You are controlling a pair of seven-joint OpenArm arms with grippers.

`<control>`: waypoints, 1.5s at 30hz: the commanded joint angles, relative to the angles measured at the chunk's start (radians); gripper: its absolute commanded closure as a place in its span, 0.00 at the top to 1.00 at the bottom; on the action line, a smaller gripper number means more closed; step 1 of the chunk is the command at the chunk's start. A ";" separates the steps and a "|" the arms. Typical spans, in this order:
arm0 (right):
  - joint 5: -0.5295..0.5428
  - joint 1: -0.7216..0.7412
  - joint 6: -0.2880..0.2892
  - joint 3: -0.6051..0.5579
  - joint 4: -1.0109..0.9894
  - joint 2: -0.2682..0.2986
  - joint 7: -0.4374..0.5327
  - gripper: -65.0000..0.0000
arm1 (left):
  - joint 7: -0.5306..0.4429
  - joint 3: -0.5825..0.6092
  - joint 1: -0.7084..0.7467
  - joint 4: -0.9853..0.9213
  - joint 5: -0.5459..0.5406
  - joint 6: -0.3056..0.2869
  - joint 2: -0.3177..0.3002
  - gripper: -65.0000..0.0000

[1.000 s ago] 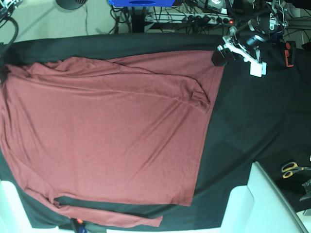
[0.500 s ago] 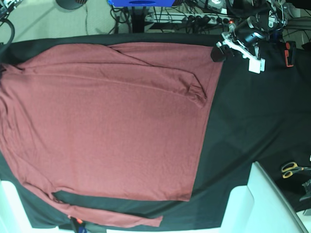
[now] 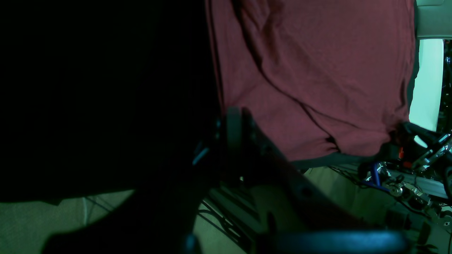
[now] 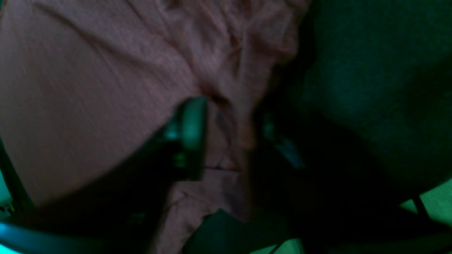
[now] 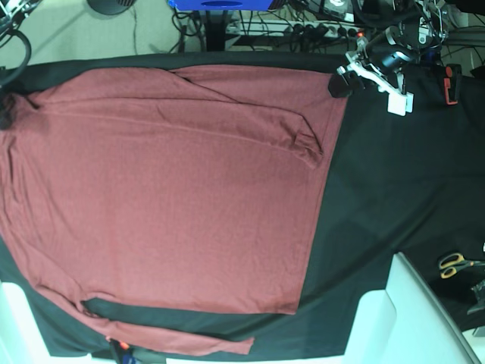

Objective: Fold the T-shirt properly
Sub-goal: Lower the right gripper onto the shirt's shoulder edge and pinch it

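The maroon T-shirt (image 5: 167,189) lies spread over the black table cloth (image 5: 394,189), with one sleeve (image 5: 174,343) trailing along the near edge. My left gripper (image 5: 340,83) is shut at the shirt's far right corner, and the hem (image 3: 317,88) reaches up to its dark fingertips (image 3: 233,121). My right gripper (image 4: 229,137) stands open over the shirt's far left corner, with a wrinkled fold of cloth (image 4: 226,88) lying between the two fingers (image 4: 190,134). The base view's left border nearly cuts this gripper off.
Yellow-handled scissors (image 5: 455,264) lie at the right. A white block (image 5: 413,318) sits at the near right corner. A power strip with cables (image 5: 318,30) runs behind the table, and an orange-and-black tool (image 5: 452,83) rests at the far right.
The shirt's far edge has been drawn out straight and flat. My right gripper's jaws have opened off the cloth. My left gripper has shifted slightly toward the far edge.
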 commanded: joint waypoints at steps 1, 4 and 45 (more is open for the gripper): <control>0.016 0.007 0.010 0.002 0.020 0.027 0.020 0.47 | -0.011 -0.004 0.004 0.013 -0.018 -0.013 -0.010 0.00; 0.018 0.003 0.011 0.011 0.027 0.027 0.020 0.58 | -0.011 -0.004 0.004 0.013 -0.018 -0.013 -0.010 0.00; -0.054 -0.273 -0.090 -0.314 0.632 -0.354 -0.091 0.55 | -0.014 -0.010 0.004 0.012 -0.013 -0.013 -0.005 0.00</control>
